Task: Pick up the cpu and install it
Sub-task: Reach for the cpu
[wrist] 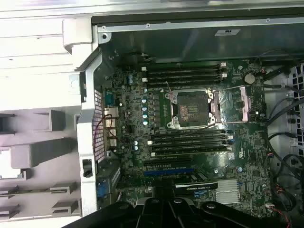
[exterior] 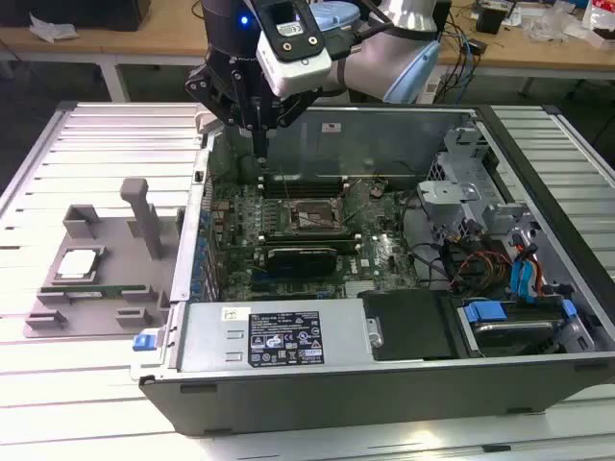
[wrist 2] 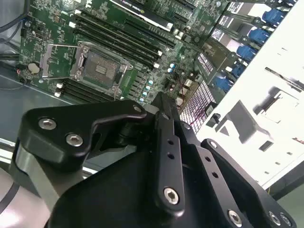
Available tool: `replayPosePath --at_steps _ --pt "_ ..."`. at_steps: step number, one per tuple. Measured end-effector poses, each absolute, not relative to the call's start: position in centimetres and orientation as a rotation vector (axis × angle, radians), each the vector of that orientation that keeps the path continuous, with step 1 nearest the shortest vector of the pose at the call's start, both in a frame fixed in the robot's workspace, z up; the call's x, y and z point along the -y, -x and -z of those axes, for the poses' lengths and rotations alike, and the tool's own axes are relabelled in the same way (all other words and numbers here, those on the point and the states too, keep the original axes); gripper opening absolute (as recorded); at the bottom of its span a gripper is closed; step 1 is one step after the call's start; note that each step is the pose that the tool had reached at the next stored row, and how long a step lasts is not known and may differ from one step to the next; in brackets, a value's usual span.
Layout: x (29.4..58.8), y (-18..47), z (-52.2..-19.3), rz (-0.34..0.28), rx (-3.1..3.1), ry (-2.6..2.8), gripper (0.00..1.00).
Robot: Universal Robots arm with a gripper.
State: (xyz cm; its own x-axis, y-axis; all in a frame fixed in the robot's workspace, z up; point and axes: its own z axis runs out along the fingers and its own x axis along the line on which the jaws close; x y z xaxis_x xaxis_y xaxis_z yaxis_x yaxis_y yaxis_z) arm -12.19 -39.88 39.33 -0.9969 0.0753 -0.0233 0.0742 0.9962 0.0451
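Arm (exterior: 408, 67) overhead, gripper (exterior: 259, 146) straight down, fingers (wrist 2: 164, 142) together, empty.

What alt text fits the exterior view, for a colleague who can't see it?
The cpu lies on a grey tray outside the open computer case, on the exterior view's left, apart from the gripper. The gripper hangs above the motherboard near the case's far wall; the board's socket stands open.

light: bright | glare: white slatted table (exterior: 77, 403) — washed out | shadow: computer case (exterior: 404, 134) interior dim
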Motion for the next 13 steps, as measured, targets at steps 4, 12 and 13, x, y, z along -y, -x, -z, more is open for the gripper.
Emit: replayPosePath --at_steps 4,12,13 --pt "39.89 12.19 -39.33 -0.069 -3.114 -0.117 0.11" --pt "39.88 12.36 -39.33 -0.069 -3.114 -0.117 0.11" --pt "39.89 12.45 -39.33 -0.069 -3.114 -0.117 0.11"
